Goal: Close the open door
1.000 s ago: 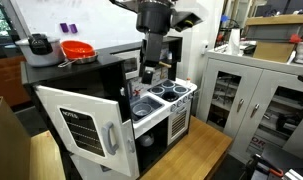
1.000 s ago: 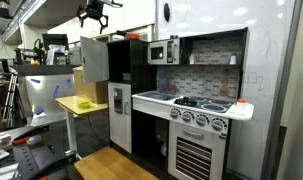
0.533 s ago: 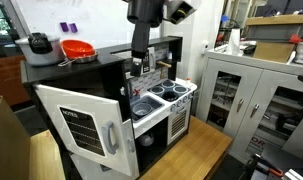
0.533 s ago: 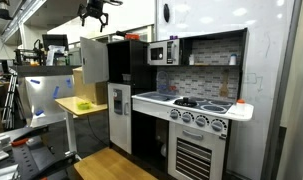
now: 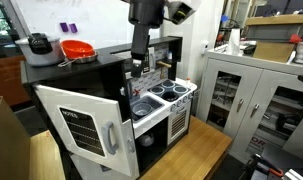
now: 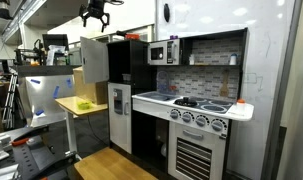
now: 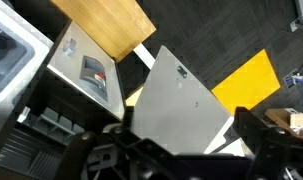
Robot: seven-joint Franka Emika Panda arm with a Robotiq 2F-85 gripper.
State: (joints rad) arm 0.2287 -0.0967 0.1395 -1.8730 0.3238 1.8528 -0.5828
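The open door (image 5: 86,125) is the large white toy-fridge door with a black lined panel and a grey handle (image 5: 110,137). It stands swung wide out from the fridge. It also shows in an exterior view (image 6: 94,65) and from above in the wrist view (image 7: 176,100). My gripper (image 5: 137,66) hangs from the arm above the fridge, high over the door and apart from it. It also shows in an exterior view (image 6: 94,17). In the wrist view my gripper (image 7: 186,150) is open and empty, with the door's top far below between the fingers (image 7: 266,140).
The smaller white door with a grey dispenser panel (image 7: 91,72) is shut. A red bowl (image 5: 78,49) and a pot (image 5: 38,43) stand on the fridge top. The sink and stove (image 5: 159,98), oven door (image 5: 177,125), a metal cabinet (image 5: 251,90) and a wooden table (image 6: 81,104) stand around.
One second ago the arm and gripper stood further over the stove side; they moved sideways toward the open door, and are still moving. The door has not moved.
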